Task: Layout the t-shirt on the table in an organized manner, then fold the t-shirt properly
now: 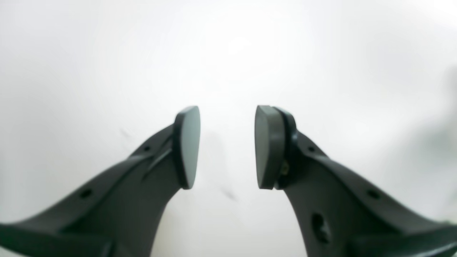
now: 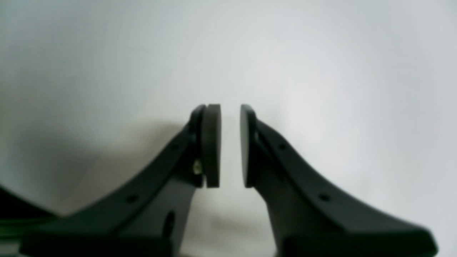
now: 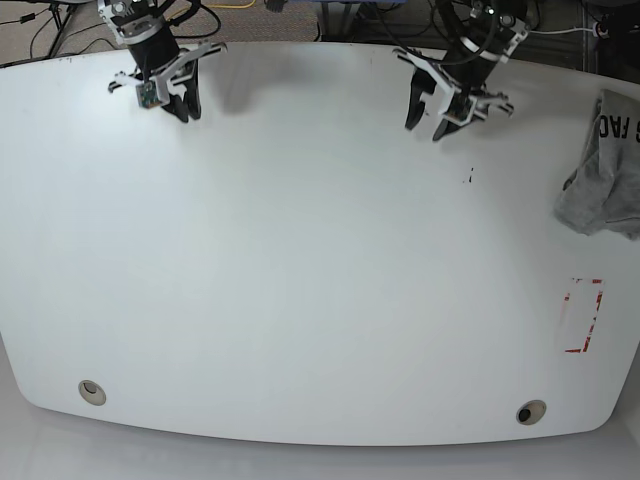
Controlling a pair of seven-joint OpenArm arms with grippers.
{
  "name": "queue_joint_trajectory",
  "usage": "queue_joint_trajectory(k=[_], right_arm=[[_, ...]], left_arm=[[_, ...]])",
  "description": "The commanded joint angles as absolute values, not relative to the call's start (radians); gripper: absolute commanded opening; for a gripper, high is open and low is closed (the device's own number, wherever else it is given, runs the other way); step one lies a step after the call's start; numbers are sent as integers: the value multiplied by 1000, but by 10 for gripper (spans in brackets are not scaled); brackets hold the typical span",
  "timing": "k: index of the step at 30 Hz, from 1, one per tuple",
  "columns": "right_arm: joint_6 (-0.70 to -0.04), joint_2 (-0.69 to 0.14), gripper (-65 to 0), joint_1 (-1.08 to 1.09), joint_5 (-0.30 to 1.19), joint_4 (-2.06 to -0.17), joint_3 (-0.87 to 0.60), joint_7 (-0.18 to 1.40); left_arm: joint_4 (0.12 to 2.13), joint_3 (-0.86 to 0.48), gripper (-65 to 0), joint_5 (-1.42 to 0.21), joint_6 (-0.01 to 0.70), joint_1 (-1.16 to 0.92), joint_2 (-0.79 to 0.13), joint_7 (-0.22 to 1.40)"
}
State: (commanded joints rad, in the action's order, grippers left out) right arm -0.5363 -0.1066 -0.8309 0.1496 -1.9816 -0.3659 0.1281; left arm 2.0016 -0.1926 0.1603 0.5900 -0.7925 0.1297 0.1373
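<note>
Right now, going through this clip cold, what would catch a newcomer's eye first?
Mostly the broad white table, nearly bare. The grey t-shirt lies crumpled at the base view's far right edge, partly cut off by the frame, with a red-and-white tape mark nearer the front on that side. Both arms hang at the table's back edge, apart from the shirt: the left gripper and the right gripper, each open and holding nothing.

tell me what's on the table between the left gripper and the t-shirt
Almost nothing: in the base view, bare white table separates the left gripper from the bunched t-shirt, apart from small black specks.
</note>
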Motion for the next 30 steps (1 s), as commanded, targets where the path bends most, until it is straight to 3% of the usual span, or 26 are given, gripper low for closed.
queue_joint_trajectory(k=[10, 16, 24, 30], right_arm=[[-542, -105, -556, -1087, 222, -2006, -358, 125], [-544, -85, -556, -1205, 217, -1974, -303, 125], [-544, -96, -556, -1138, 199, -1741, -219, 117], [-542, -91, -556, -1015, 82, -1529, -214, 64]], left_arm=[[1992, -186, -412, 125, 593, -1086, 122, 137], [1945, -183, -412, 74, 598, -1193, 42, 139], [1649, -183, -412, 2, 595, -1087, -81, 139], [1392, -179, -412, 1, 593, -940, -127, 136]])
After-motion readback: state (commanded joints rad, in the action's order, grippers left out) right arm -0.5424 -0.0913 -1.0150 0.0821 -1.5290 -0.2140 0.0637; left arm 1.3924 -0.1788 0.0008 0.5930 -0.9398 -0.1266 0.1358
